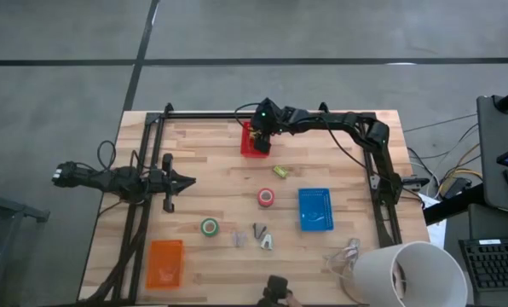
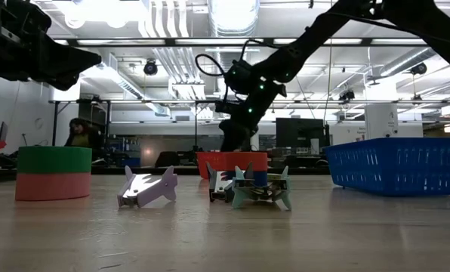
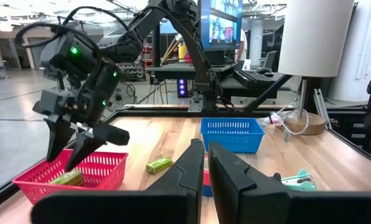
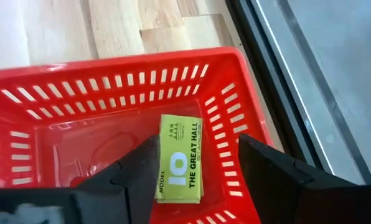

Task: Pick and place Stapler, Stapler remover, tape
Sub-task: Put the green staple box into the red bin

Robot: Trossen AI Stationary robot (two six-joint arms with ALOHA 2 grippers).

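Note:
My right gripper (image 4: 198, 149) hangs open over the red basket (image 1: 247, 145) at the table's far side. Its fingers stand on either side of a yellow-green oblong stapler box (image 4: 180, 158), which lies flat on the basket floor, and they do not touch it. A second yellow-green stapler (image 1: 281, 170) lies on the bare table. The red-pink tape roll (image 1: 266, 198) and the green tape roll (image 1: 210, 227) lie flat on the wood. Three staple removers (image 1: 258, 234) sit near the front edge. My left gripper (image 1: 186, 181) waits shut at the table's left side.
A blue basket (image 1: 315, 209) stands right of the red-pink roll and an orange basket (image 1: 164, 263) sits at the near left corner. A white lamp shade (image 1: 403, 273) fills the near right corner. A black frame (image 1: 152, 128) borders the table.

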